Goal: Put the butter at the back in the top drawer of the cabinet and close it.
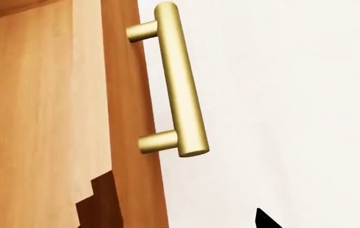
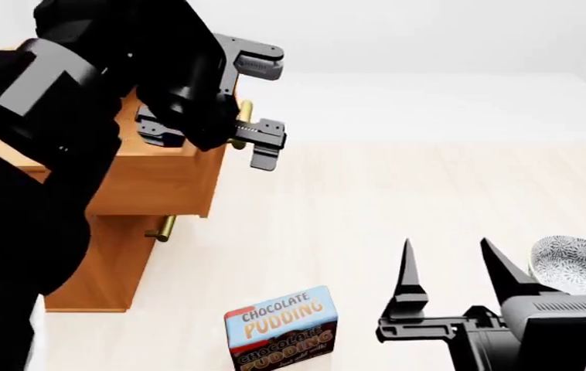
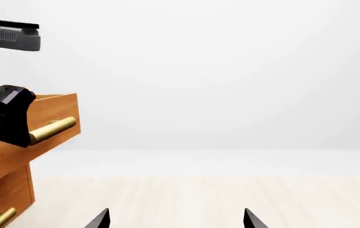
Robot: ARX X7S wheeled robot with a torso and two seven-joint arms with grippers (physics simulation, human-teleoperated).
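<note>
Honey-brown wood fills the left part of the left wrist view: the front of the top drawer, with its brass bar handle just ahead of the left end effector. In the head view that end effector hovers at the front of the cabinet, fingers spread wide on either side of the handle, released and gripping nothing. The top drawer juts out past the drawers under it, so it appears to be open.

The butter cannot be found in any view; it may lie inside the drawer or behind the left arm, and the pictures do not settle which. The chocolate pudding box stands on the surface, near the right end effector on its cabinet side. That right end effector is also released, its two dark fingers pointing away from the robot with nothing between them. A patterned grey bowl sits just beside it, on the side away from the cabinet.

My judgement is that the drawer step is in hand. If the butter is already inside, the next move calls for pressing the drawer front squarely inward until it is flush.

The surface is pale wood plank. The room behind is plain white and featureless.
</note>
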